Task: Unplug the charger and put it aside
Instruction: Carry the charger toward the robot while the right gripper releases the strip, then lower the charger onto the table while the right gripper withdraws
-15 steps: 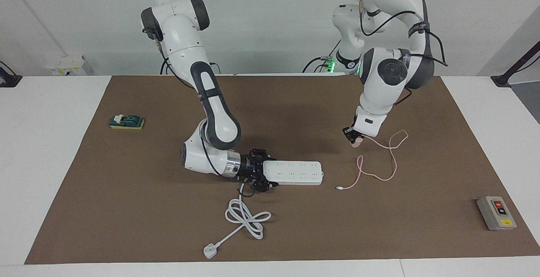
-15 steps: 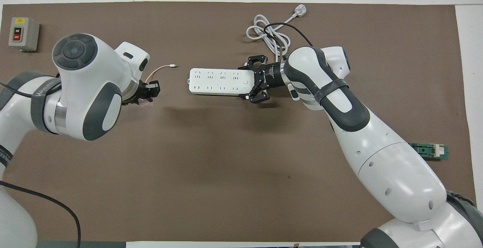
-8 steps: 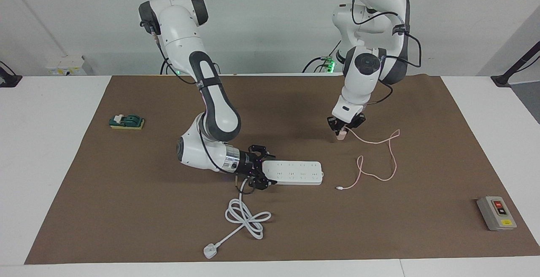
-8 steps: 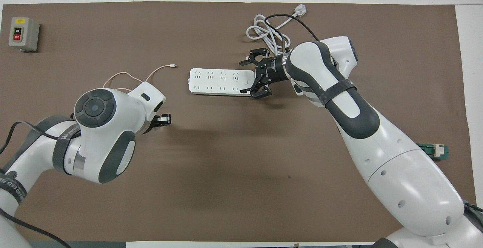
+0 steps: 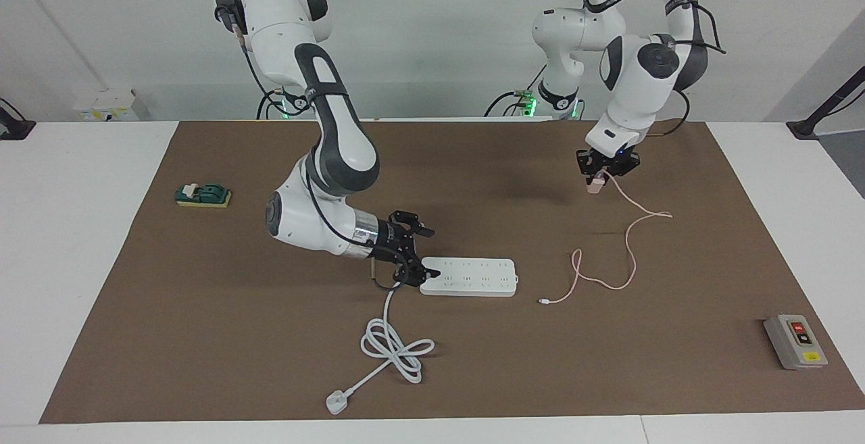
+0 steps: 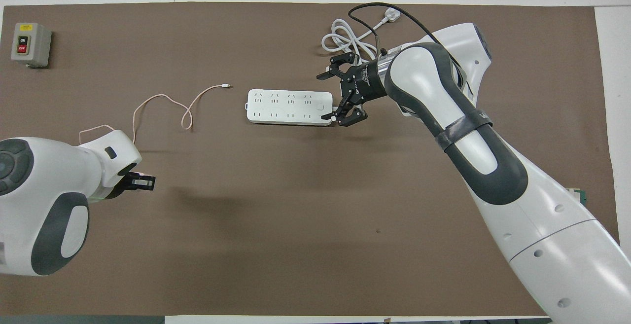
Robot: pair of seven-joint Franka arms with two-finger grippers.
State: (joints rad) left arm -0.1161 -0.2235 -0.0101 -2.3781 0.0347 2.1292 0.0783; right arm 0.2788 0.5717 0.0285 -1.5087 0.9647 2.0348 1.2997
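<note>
Since a second ago the right gripper [image 5: 413,249] has backed off the power strip [image 5: 469,276], jaws wide and empty. Meanwhile the left gripper [image 5: 600,176] has drawn the charger [image 5: 595,186], clamped between its fingers, toward the robots above the mat [image 5: 203,309], cable [image 5: 625,255] trailing. Unplugging looks done; setting it aside remains.

A pale pink charger [image 5: 595,186] is trailing a pink cable [image 5: 625,248]. A white power strip [image 5: 469,276] is lying on a brown mat [image 5: 203,336].

You have a white power strip [image 5: 470,276] mid-mat on the bench [image 5: 81,282], its cord [image 5: 392,342] coiled beside it, a grey switch box [image 5: 795,342] toward the left arm's end, and a green block [image 5: 203,194] toward the right arm's end.
</note>
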